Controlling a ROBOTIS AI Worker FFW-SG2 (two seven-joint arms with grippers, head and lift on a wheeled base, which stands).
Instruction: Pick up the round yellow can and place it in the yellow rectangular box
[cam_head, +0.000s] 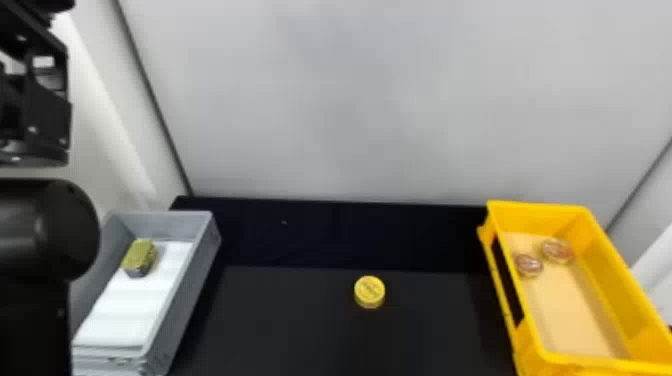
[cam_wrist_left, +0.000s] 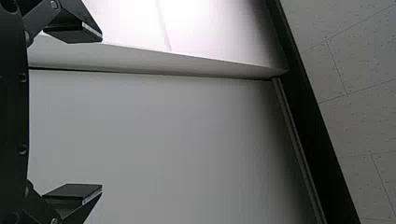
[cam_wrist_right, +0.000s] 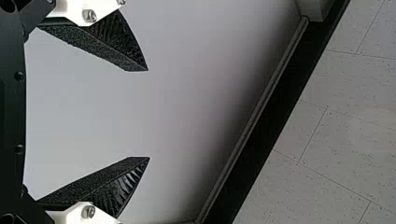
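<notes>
Left gripper: jaws spread, nothing between them. Grey box, at left, holds one yellow-green tin. Centre: round yellow can, seated flat on the black table, well apart from both boxes. I judge it light and stiff, its smooth side liable to slip; grip squarely across the round wall, not the top. Right: yellow rectangular box, containing two round tins. Right gripper: jaws spread, empty.

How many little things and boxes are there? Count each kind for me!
Round yellow can: 1
Small round reddish containers: 2
Small yellow-green oblong block: 1
Yellow rectangular plastic box: 1
Grey rectangular plastic box: 1
Total: 6
</notes>
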